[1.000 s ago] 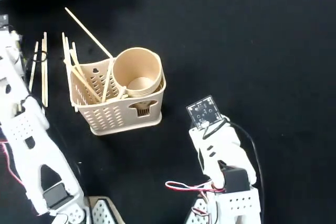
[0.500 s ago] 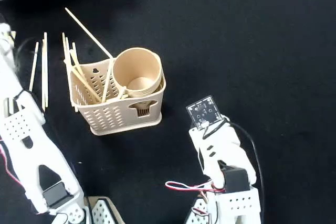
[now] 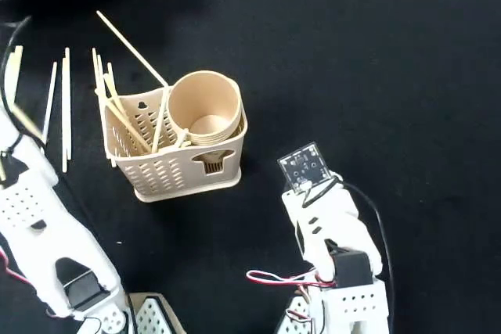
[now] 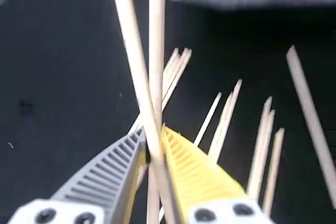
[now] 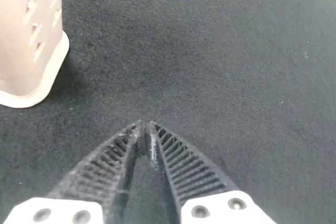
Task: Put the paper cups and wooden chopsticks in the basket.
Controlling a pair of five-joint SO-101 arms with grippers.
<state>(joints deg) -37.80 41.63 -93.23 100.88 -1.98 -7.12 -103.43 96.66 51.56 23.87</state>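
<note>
left gripper (image 4: pixel 152 148): pinched tight on two held chopsticks (image 4: pixel 137 66); grey and yellow fingers closed on them near one end, the two sticks crossed at the grip and fanned apart beyond it.
left arm (image 3: pixel 39 224): sat at the table's left edge, left of the basket.
loose chopsticks (image 3: pixel 66 107): lay flat on the black table (image 3: pixel 376 76), just left of the basket, roughly parallel; in the left wrist view several more pale sticks lay on the cloth below the held pair.
basket (image 3: pixel 180 170): beige, slotted walls, upright, left of table centre.
paper cups (image 3: pixel 205 99): nested stack, mouth up, stood in the basket's right part.
basket chopsticks (image 3: pixel 129 127): several stood slanted in the basket's left part, tops over the rim.
long chopstick (image 3: pixel 129 46): leaned out of the basket toward the far left, well past the rim.
right gripper (image 5: pixel 144 129): fingertips together, nothing between them; low over bare cloth, near a basket corner.
right arm (image 3: pixel 333 232): sat near the front edge, right of the basket and apart from it.
</note>
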